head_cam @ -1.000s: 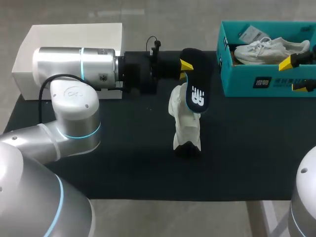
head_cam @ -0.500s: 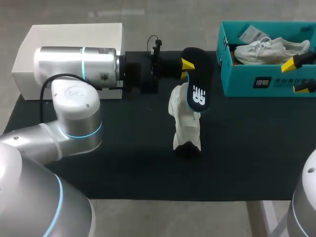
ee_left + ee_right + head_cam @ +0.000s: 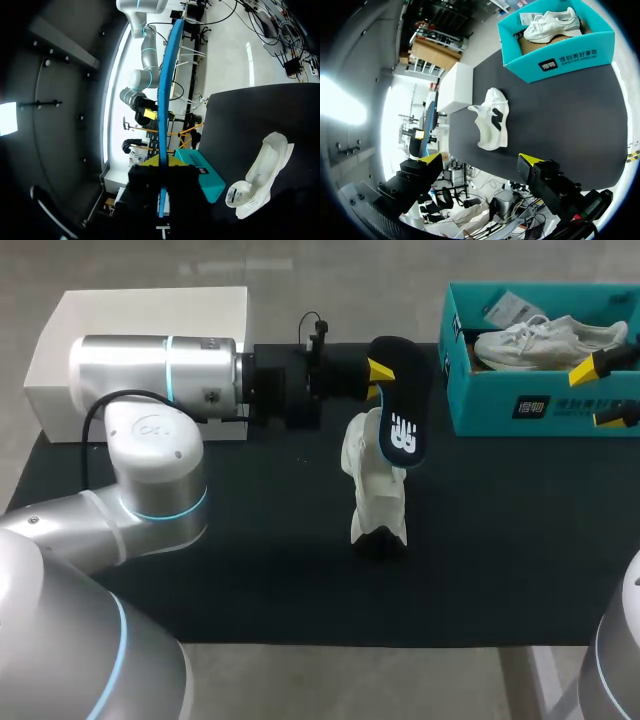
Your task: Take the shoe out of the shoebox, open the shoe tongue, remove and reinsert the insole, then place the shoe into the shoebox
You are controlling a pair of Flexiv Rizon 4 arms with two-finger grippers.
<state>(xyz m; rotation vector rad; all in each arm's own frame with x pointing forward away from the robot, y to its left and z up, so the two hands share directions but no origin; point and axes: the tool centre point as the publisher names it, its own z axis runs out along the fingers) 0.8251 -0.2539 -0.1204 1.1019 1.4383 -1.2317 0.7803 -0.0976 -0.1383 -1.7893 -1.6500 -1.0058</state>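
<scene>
Left gripper (image 3: 378, 380): closed on the insole (image 3: 402, 410). In the left wrist view the fingers pinch its near end from both sides, and the insole (image 3: 166, 100) runs edge-on away from the gripper (image 3: 163, 172).

Insole: dark on the side the head view shows, with a white logo, and blue along the edge. It is held in the air over the middle of the table (image 3: 250, 570), out of the shoe. From above its lower end overlaps the shoe; whether the two touch cannot be told.

White shoe (image 3: 376, 490): lies on the table near the middle, outside the shoebox and well apart from it. The right wrist view shows it upright, with a dark patch on its upper.

Teal shoebox (image 3: 540, 408): open, at the far right of the table. A second white shoe (image 3: 545, 340) lies inside it, with a paper tag beside that shoe.

Right gripper (image 3: 603, 390): near the shoebox's front wall at the table's right edge. Its own view shows the fingers (image 3: 480, 159) spread wide — nothing between them.

White box (image 3: 150, 315): at the far left corner, behind the left arm.
</scene>
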